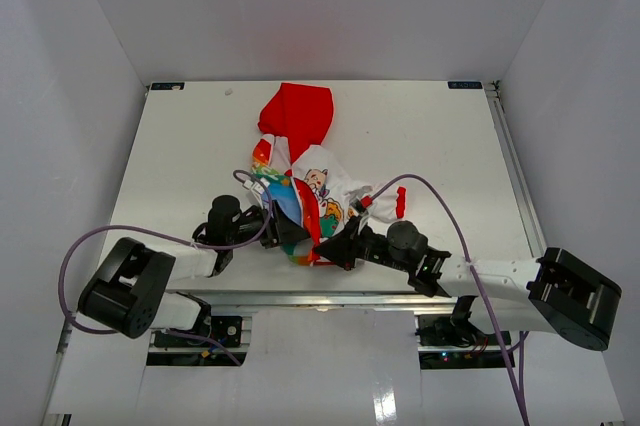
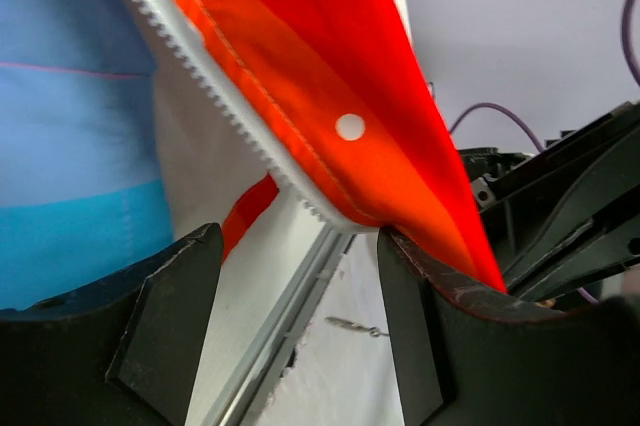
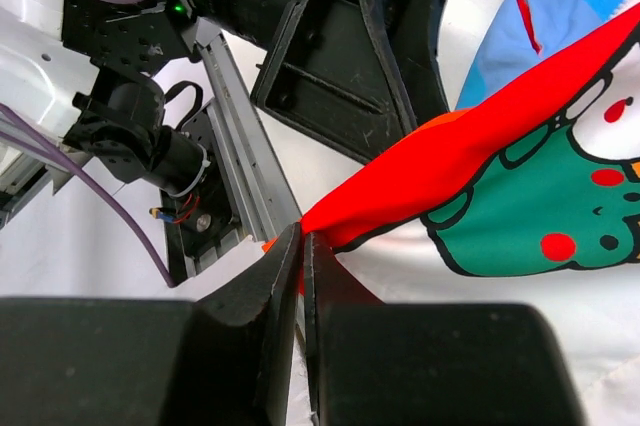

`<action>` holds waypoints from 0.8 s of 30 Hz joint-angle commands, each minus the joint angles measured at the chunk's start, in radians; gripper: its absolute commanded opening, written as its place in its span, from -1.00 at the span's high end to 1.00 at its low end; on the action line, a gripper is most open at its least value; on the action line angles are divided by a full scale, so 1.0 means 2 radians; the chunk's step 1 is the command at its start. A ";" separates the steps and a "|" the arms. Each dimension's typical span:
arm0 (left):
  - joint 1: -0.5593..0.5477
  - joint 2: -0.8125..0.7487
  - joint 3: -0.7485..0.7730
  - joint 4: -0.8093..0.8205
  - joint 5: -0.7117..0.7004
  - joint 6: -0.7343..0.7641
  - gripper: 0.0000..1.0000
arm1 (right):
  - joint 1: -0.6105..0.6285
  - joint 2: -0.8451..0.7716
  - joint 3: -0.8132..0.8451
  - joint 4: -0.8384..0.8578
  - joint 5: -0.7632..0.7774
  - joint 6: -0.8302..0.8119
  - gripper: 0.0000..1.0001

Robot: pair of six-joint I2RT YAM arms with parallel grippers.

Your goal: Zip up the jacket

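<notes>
My right gripper [image 3: 303,246] pinches shut on a thin red corner of the jacket [image 1: 300,171], crumpled by the table's [image 1: 450,136] near edge, while my left gripper [image 2: 298,251] stands spread around its zipper teeth [image 2: 215,81]; 1 tug could slip that corner free.

Counting what's showing: one jacket [image 1: 320,181] is lying on one table [image 1: 180,136], with one red hood [image 1: 298,114] sticking out. Two arms are reaching in, the left arm [image 1: 130,291] and the right arm [image 1: 500,276], each carrying one gripper (so two: left gripper [image 1: 284,232], right gripper [image 1: 322,246]). Two purple cables are trailing, left cable [image 1: 100,234] and right cable [image 1: 440,193]. One white snap [image 2: 350,127] is showing on the red edge.
</notes>
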 commanded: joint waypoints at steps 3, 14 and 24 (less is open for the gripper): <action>-0.027 0.022 0.019 0.098 0.031 -0.043 -0.46 | 0.000 0.014 0.009 0.045 -0.017 0.005 0.82; -0.028 -0.016 -0.011 0.140 0.037 -0.078 -0.12 | 0.000 -0.002 -0.018 0.000 0.034 -0.003 0.61; -0.028 -0.063 -0.003 0.018 0.003 -0.029 0.26 | 0.001 0.020 0.008 -0.131 0.161 -0.005 0.28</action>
